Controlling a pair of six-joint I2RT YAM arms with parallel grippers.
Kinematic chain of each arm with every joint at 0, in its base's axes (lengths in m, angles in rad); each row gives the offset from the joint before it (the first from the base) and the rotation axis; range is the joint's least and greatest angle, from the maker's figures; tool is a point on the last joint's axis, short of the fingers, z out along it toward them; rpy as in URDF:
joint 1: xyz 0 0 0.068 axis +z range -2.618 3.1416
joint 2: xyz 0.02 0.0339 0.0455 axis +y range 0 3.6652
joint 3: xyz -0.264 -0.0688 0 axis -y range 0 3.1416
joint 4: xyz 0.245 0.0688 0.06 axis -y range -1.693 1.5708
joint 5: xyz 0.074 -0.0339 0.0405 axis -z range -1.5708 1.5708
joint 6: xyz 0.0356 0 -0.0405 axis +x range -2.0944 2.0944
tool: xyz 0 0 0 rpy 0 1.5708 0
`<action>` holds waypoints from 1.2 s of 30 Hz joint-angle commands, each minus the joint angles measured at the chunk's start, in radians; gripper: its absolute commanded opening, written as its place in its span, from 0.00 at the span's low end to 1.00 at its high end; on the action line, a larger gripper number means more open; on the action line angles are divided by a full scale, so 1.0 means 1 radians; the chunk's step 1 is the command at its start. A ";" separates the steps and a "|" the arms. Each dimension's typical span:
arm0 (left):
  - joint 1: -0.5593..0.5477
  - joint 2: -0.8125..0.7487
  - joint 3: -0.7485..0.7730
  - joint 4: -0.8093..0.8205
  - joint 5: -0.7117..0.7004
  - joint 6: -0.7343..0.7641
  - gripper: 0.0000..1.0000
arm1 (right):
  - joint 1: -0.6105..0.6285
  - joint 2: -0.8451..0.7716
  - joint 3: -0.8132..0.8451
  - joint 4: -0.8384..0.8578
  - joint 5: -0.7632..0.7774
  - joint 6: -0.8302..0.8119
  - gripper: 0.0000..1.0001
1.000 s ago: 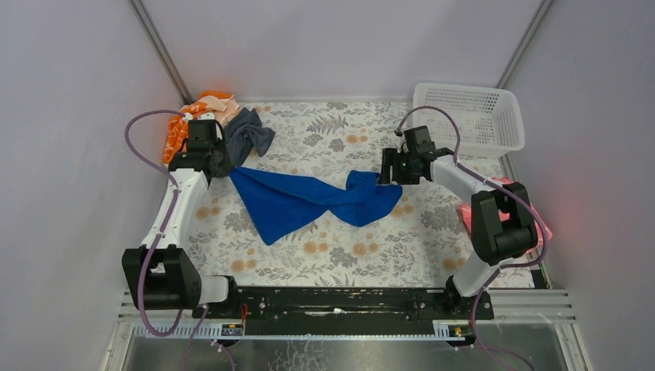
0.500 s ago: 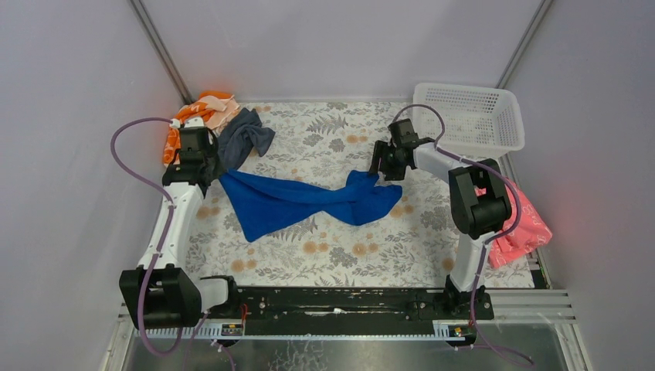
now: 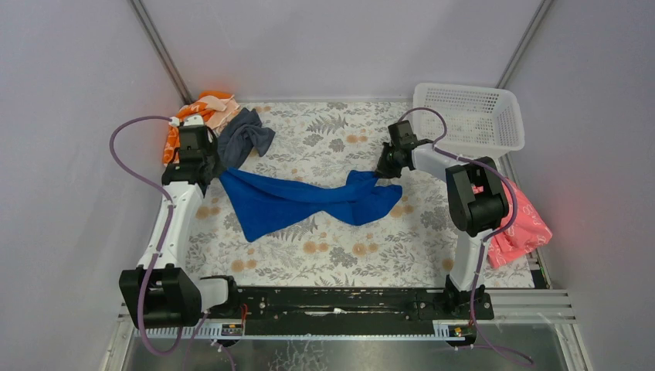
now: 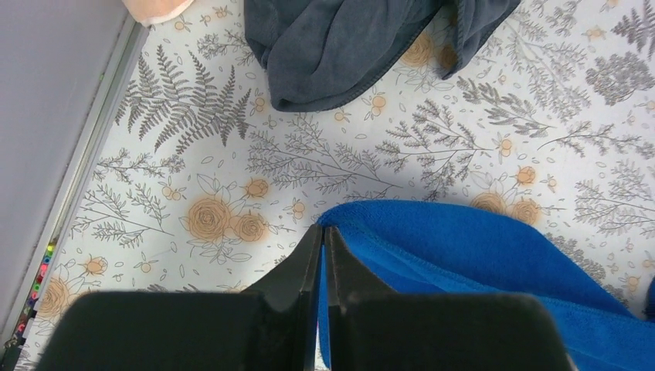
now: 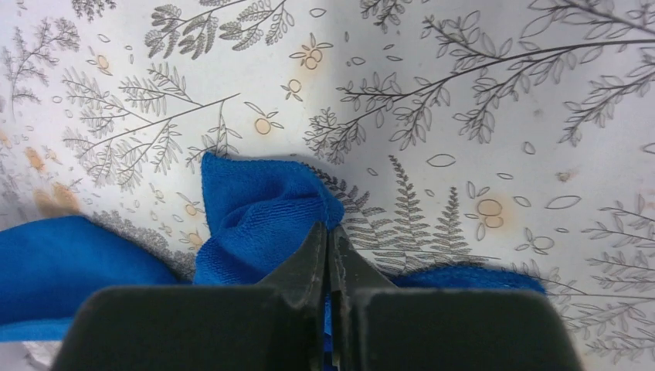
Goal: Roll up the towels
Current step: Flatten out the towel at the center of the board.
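A bright blue towel [image 3: 301, 199] lies stretched and twisted across the floral table, unrolled. My left gripper [image 3: 217, 175] is shut on its left corner [image 4: 363, 220]; blue cloth shows between the closed jaws of the left gripper [image 4: 324, 232]. My right gripper [image 3: 378, 175] is shut on the towel's bunched right corner [image 5: 255, 212], with a sliver of blue pinched between the jaws of the right gripper [image 5: 328, 230]. A dark slate-grey towel [image 3: 244, 135] lies crumpled at the back left [image 4: 363, 42], untouched.
Orange and peach cloths [image 3: 197, 116] are heaped at the back left corner. A white mesh basket [image 3: 470, 116] stands at the back right. A pink cloth [image 3: 525, 224] lies at the right edge beside the right arm.
My right gripper moved back toward the far side and closed on the towel's right corner. My left gripper pulled its corner slightly left.
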 commanded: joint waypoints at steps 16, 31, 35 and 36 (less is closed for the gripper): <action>0.017 0.088 0.567 0.016 0.145 -0.006 0.00 | -0.074 -0.397 0.399 -0.143 0.369 -0.238 0.00; 0.017 -0.275 0.300 -0.142 0.228 -0.055 0.00 | -0.074 -0.854 0.061 -0.246 0.256 -0.219 0.02; 0.017 -0.302 0.363 -0.238 0.246 -0.053 0.00 | -0.073 -0.909 0.083 -0.341 0.234 -0.221 0.03; 0.017 -0.302 0.366 -0.250 0.241 -0.051 0.00 | -0.073 -0.906 0.092 -0.356 0.230 -0.222 0.03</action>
